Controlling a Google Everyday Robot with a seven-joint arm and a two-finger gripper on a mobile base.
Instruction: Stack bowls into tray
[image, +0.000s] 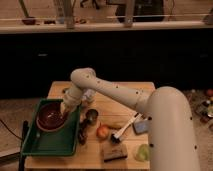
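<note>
a dark red bowl (50, 116) is seen over the green tray (50, 144), up toward the tray's 12 o'clock end; whether it is placed yet can't be told. whether a second bowl is nested in it can't be made out, it reads as one dark round shape, so the stack may or may not be finished. the gripper (65, 109) is right at the bowl's rim, at about 2 o'clock of it, with the arm (115, 92) reaching in from the right; whether it is released or grasping the rim can't be told from here. off the tray, on the wooden table (125, 95), a small metal cup (92, 116) is spotted just past the tray's 3 o'clock edge, an orange (103, 132) beyond it, and a light green cup (143, 152) toward 5 o'clock. no other bowl is seen left out on the table, so the job is judged mostly done, with backing off, and setting the bowl down and letting go if that isn't done yet, probably what's left.
</note>
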